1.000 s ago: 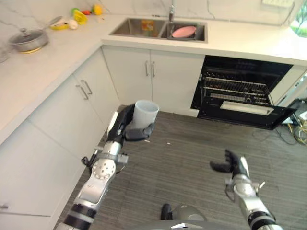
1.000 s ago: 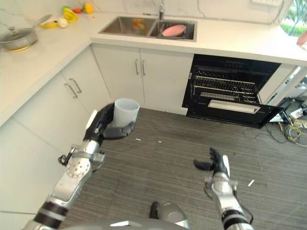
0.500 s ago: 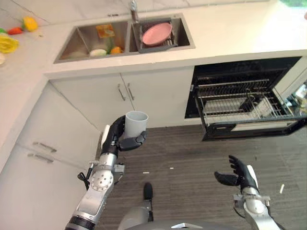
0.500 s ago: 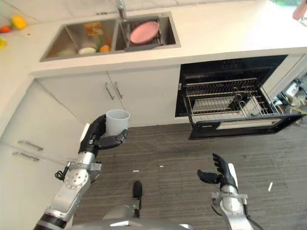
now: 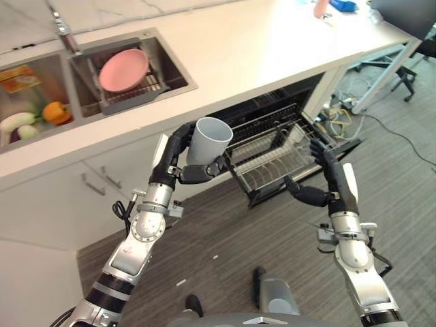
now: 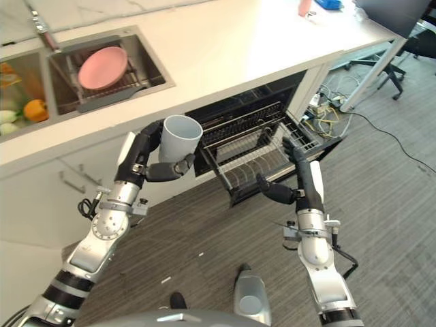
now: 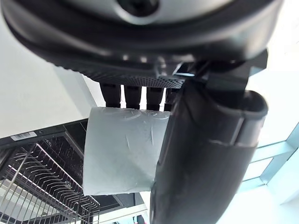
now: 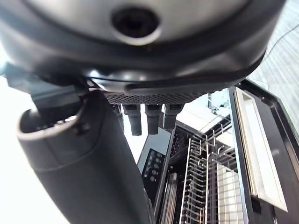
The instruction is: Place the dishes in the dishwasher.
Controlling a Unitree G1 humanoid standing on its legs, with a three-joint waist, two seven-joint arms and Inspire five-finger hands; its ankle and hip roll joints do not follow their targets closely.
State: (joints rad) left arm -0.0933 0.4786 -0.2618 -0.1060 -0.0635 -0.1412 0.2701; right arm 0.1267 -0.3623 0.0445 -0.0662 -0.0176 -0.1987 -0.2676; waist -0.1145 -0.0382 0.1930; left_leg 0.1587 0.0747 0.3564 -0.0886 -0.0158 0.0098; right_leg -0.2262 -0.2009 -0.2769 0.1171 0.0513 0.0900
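The left hand [image 5: 174,158] holds a pale grey cup [image 5: 206,141] at the centre of the left eye view, fingers curled round its far side and thumb crossing the near side of its wall, a wrap that likely keeps the smooth wall from slipping as the arm carries it. The cup sits tilted, its long axis leaning so the open mouth points up and toward the upper right of the frame, base down. It hangs in the air just left of the open dishwasher [image 5: 272,112], near the pulled-out wire rack [image 5: 269,155] but not touching it, probably staged for lowering in. The right hand [image 5: 330,178] is at right centre, fingers straight and spread, holding nothing, just before the rack's front edge, perhaps ready to steady it. A pink plate [image 5: 123,69] waits in the sink [image 5: 170,85] at upper left.
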